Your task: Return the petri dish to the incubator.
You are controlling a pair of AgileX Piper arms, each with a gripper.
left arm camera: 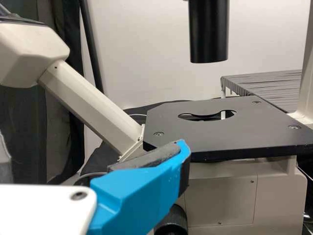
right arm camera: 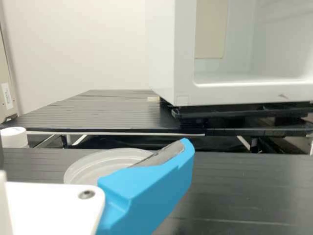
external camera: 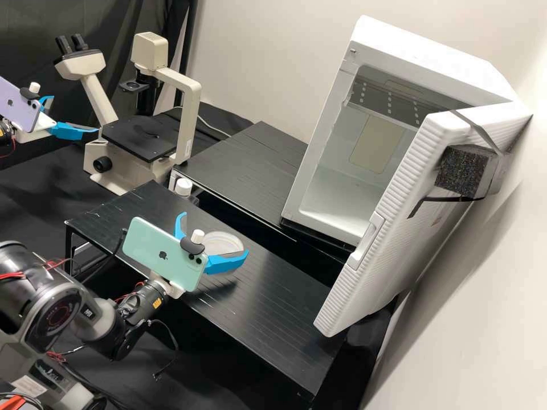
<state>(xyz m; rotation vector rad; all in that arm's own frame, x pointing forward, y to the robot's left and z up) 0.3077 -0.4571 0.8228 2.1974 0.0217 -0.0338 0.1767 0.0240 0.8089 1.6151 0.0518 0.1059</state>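
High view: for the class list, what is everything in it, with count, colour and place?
Shallow round petri dish: 1, translucent, on the near table
Long slatted tables: 2, black, centre
Boxy open-doored incubator: 1, white, right
Foam block: 1, dark grey, strapped to its door
Angular microscope: 1, cream and black, upper left
Round cap: 1, white, between tables
Phones: 2, mint and lilac, on the arms
Left claw: 1, white and blue, beside microscope
Right claw: 1, white and blue, at the dish
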